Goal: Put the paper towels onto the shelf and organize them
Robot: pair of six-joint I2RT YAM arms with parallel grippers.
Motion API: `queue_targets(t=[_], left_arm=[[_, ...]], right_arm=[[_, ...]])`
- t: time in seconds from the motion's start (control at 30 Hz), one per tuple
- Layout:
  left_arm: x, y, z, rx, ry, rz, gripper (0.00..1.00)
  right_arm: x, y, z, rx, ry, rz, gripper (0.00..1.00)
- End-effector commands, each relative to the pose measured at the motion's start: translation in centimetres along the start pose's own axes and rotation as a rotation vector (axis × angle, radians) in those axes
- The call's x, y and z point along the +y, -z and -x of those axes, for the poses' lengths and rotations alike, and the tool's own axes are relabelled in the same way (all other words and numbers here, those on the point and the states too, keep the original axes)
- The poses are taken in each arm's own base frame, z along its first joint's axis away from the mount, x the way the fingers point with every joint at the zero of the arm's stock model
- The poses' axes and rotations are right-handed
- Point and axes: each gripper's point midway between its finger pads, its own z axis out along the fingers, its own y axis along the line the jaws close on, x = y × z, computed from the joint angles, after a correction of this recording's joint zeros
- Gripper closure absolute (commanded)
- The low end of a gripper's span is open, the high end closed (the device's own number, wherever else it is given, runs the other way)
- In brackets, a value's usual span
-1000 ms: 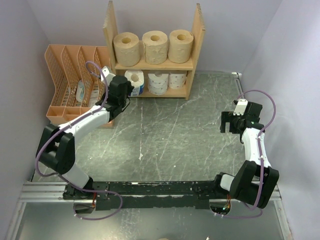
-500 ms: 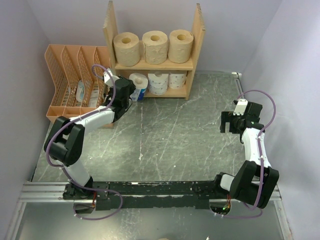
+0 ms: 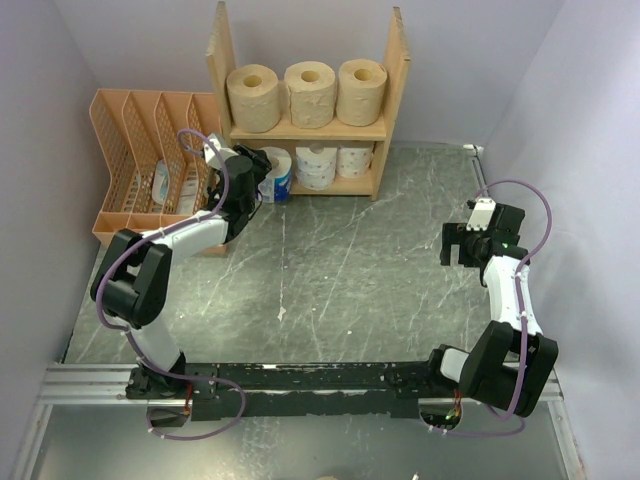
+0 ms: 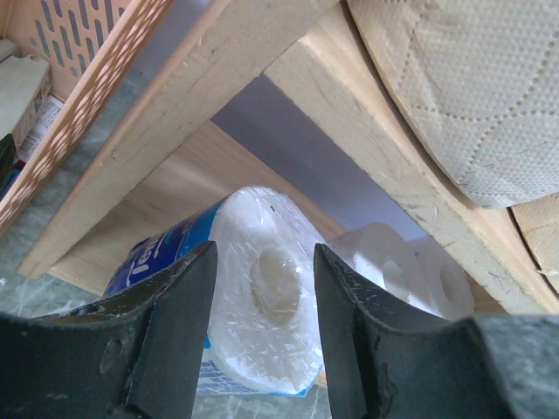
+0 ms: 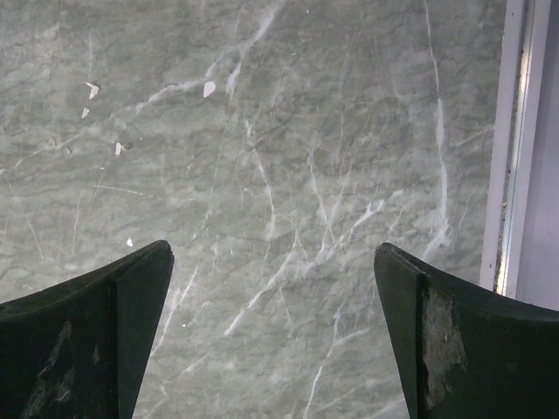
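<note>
The left gripper (image 4: 262,257) has its jaws released, parted with a narrow gap. Through that gap the blue-wrapped roll (image 4: 266,340) shows end-on, just ahead of the fingertips (image 4: 188,288); whether they touch it I cannot tell. That roll sits at the left end of the shelf's (image 3: 395,70) lower tier, by the front edge. Two white rolls (image 3: 316,165) (image 3: 353,160) lie to its right on the same tier. Three tan rolls (image 3: 253,97) (image 3: 310,92) (image 3: 361,90) fill the upper tier side by side. The orange file organizer (image 3: 130,150) stands just left of the shelf. The right gripper (image 5: 272,253) hangs wide open over the bare table (image 3: 350,270), well apart from the shelf, to its front right.
</note>
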Motion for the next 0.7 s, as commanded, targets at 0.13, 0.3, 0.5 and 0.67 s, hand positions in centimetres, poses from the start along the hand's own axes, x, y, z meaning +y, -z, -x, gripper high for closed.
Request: queue_targets(t=[0.13,0.3,0.5,0.67], left_arm=[[-0.3,-0.1,-0.3,0.032,-0.005,-0.032,0.39],[0.2,0.2,0.1,0.019,-0.042,-0.028,0.38],[0.4,1.1,0.9,0.009,-0.075,-0.03,0.36],[0.7,1.7,1.3,0.016,-0.106,-0.018,0.37]], right_arm=[[-0.3,0.4,0.7,-0.023,0.005,-0.003,0.0],[-0.1,0.5,0.7,-0.026,0.009,0.006,0.0],[0.1,0.7,0.8,-0.031,0.014,0.017,0.0],[0.3,0.9,1.0,-0.039,0.018,0.026,0.0]])
